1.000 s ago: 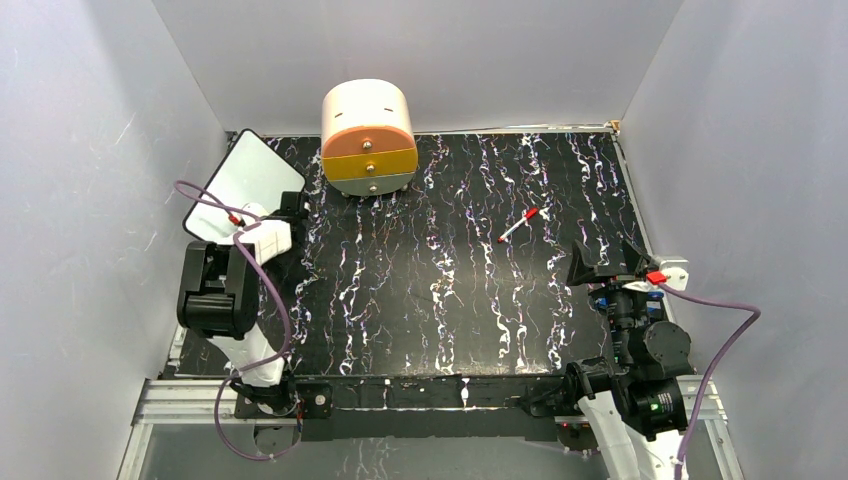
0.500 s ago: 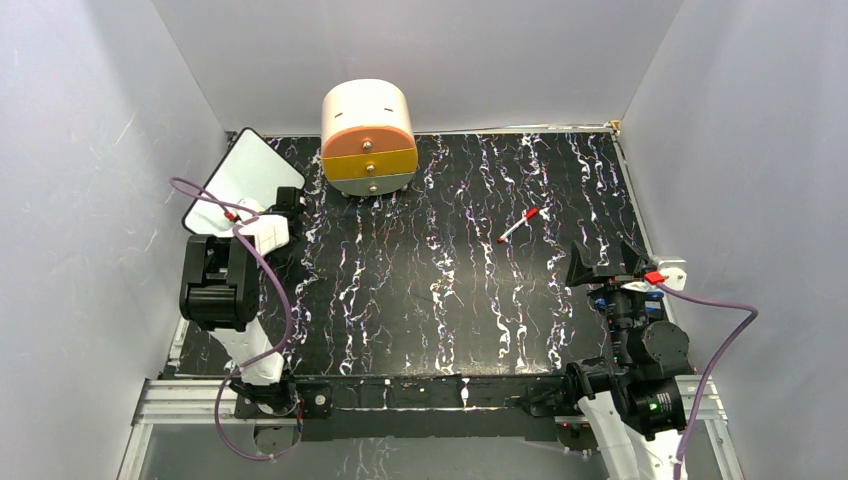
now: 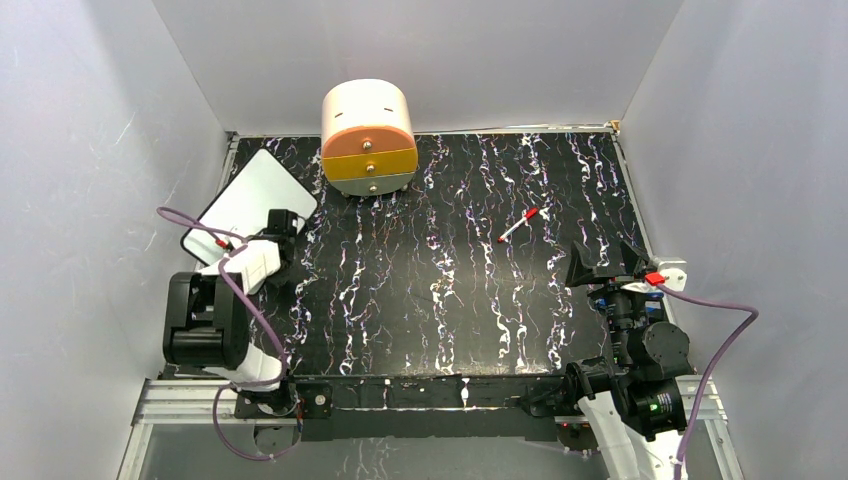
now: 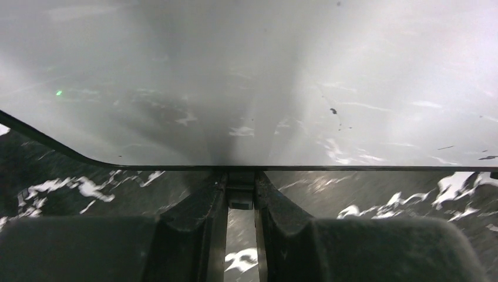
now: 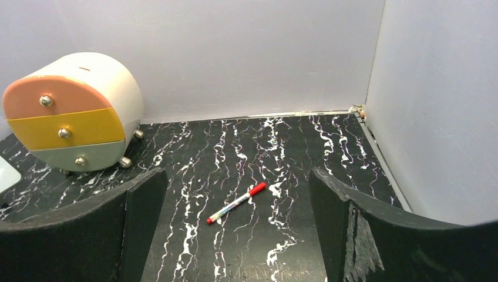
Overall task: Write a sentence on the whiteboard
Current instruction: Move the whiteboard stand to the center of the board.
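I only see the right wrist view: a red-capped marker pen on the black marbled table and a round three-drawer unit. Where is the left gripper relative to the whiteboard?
Observer: The left gripper is shut on the near-right edge of the flat white whiteboard with the thin black rim, at the far left of the table.
Operator: Any writing on it yet?
Observer: None. In the left wrist view its face is blank apart from faint smudges.
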You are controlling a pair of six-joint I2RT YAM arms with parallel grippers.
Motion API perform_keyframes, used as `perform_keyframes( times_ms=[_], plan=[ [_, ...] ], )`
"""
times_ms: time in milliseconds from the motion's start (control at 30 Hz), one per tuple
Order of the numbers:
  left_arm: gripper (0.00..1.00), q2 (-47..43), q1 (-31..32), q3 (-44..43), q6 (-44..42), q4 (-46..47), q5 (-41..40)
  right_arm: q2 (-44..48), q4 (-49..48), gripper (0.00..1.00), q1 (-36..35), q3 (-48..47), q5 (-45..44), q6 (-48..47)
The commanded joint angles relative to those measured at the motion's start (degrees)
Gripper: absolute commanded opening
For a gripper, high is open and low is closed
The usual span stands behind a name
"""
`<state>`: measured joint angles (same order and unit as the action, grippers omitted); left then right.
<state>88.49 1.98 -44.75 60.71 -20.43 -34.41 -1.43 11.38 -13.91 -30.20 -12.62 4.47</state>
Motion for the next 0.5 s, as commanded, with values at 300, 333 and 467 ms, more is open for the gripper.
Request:
perform_keyframes(
  times_ms=[300,333,467],
  plan=[
    [0.0,-15.74,5.18,9.81,-3.27,-9.19,7.14,0.75,-3.36,0.99,-0.24,-0.48,1.15,-0.35],
    [0.0,-16.21,6.81,10.18,-3.28,-8.98,7.1,0.66,-3.33,0.99,-0.24,-0.49,1.11,-0.33],
    [0.0,-17.03,12.2,11.22,-2.13,-8.06,8.24,0.03,-3.21,0.99,-0.28,-0.57,1.27,-0.39]
  ],
)
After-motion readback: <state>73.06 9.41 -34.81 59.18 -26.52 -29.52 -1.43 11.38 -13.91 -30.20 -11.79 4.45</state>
